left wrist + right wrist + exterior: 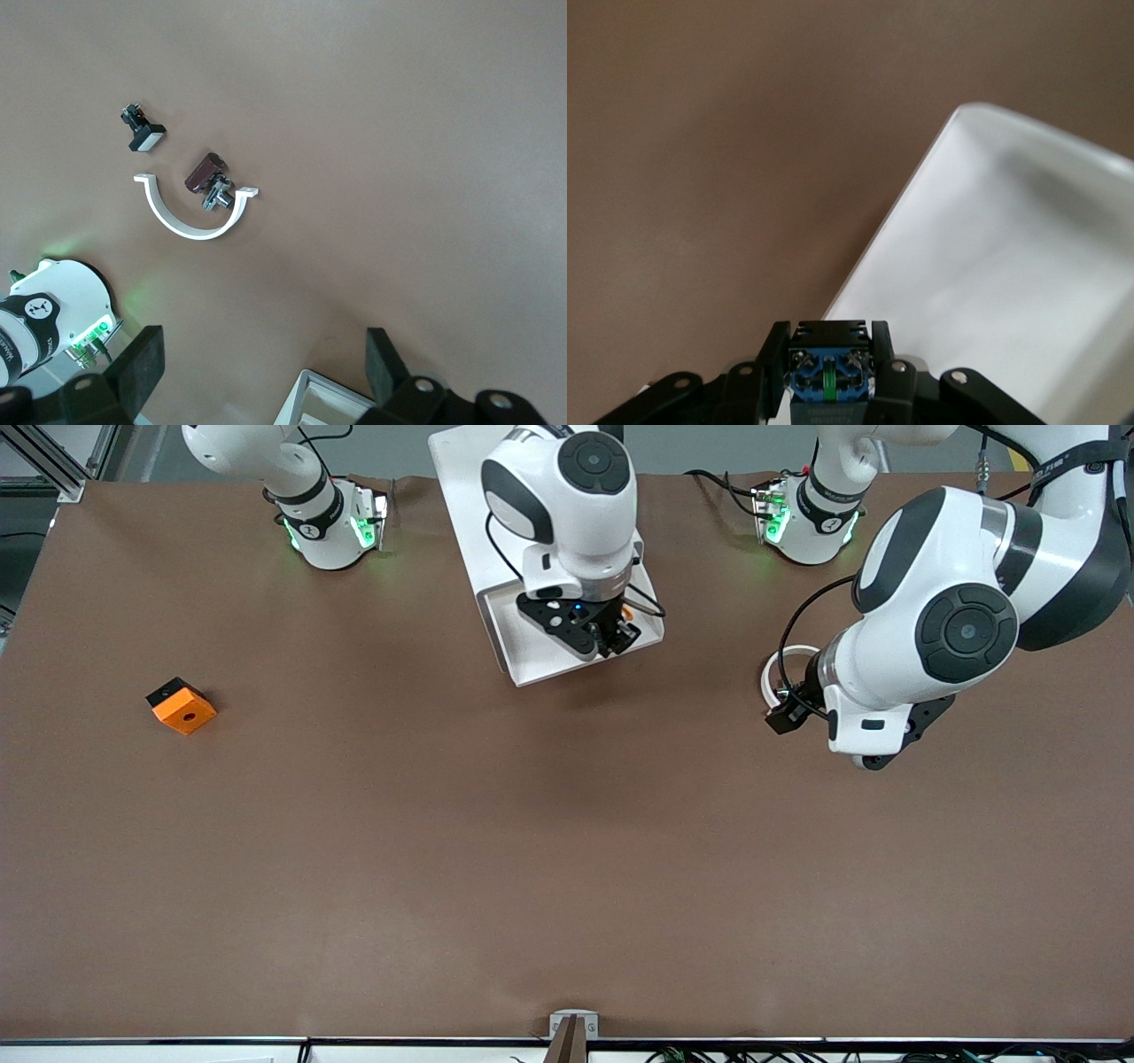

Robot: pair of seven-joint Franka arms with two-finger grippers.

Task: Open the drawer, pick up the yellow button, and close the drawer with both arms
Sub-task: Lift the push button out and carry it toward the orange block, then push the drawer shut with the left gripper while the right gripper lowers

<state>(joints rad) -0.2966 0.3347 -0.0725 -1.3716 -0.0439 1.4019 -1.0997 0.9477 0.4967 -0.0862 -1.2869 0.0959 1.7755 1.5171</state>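
The drawer (532, 662) is pulled out of the white cabinet (461, 487), toward the front camera. My right gripper (611, 634) hangs over the drawer's left-arm-end corner, shut on the button (626, 612), whose orange cap shows beside the fingers. In the right wrist view the button's (830, 367) blue base and black body sit between the gripper's (830, 341) fingers, over the drawer's rim (1010, 266). My left gripper (877, 760) is over the table toward the left arm's end, largely hidden under its arm. In the left wrist view it (263, 372) is open and empty.
An orange block with a black end (182, 706) lies toward the right arm's end. A white curved ring (780, 664) and small dark parts (784, 717) lie beside the left gripper; they also show in the left wrist view (190, 212). A cabinet corner (310, 398) shows there.
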